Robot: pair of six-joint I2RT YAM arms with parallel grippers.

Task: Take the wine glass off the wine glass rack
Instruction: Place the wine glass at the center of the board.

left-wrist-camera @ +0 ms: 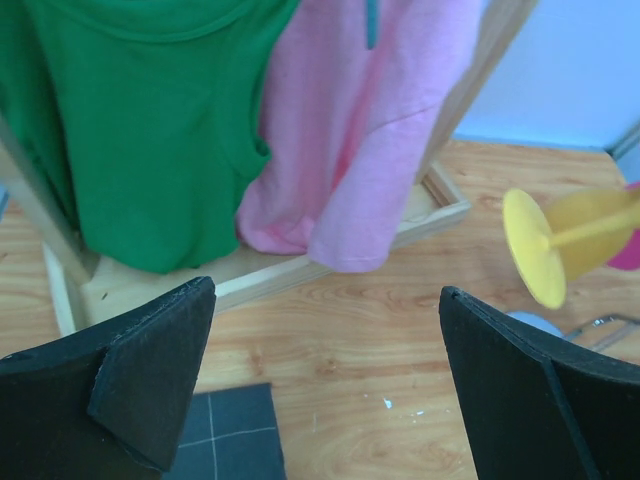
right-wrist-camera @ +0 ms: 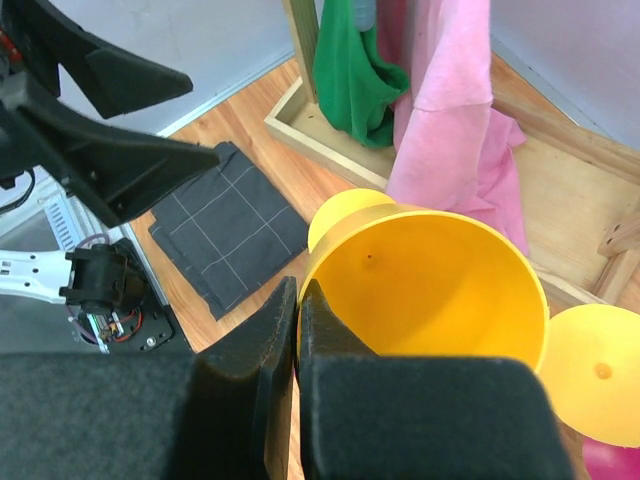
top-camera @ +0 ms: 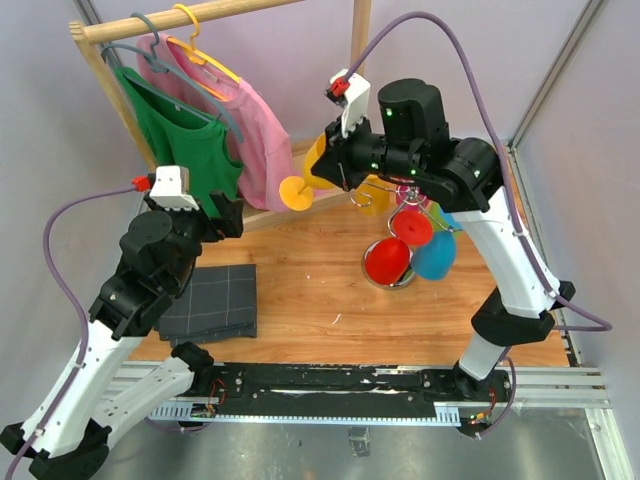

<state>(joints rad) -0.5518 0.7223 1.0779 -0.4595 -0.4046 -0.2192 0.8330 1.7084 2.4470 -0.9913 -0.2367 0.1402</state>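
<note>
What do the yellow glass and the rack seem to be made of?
The yellow glass is probably plastic: opaque-looking, with even colour and a soft sheen rather than a glassy sparkle. The rack looks like chromed metal wire: thin and mirror-bright.

Table (top-camera: 320, 300): warm wood-grain top, evenly lit, no hard shadows. A few small white flecks on the wood near the middle.
Walls (top-camera: 480, 40): plain, pale lavender-white; slim metal posts (top-camera: 565, 70) at the right corner.
Far left: wooden clothes rack (top-camera: 215, 12) with a round top bar, slanted legs and a shallow wooden base frame (left-wrist-camera: 440, 205).
On the bar: green top (top-camera: 185, 145) on a grey hanger (top-camera: 150, 45), pink top (top-camera: 262, 140) on a yellow hanger (top-camera: 205, 55), side by side and touching.
Near left: dark folded cloth (top-camera: 215, 300) with a faint pale grid, flat on the wood.
Near edge: metal rail (top-camera: 560, 385).
</note>
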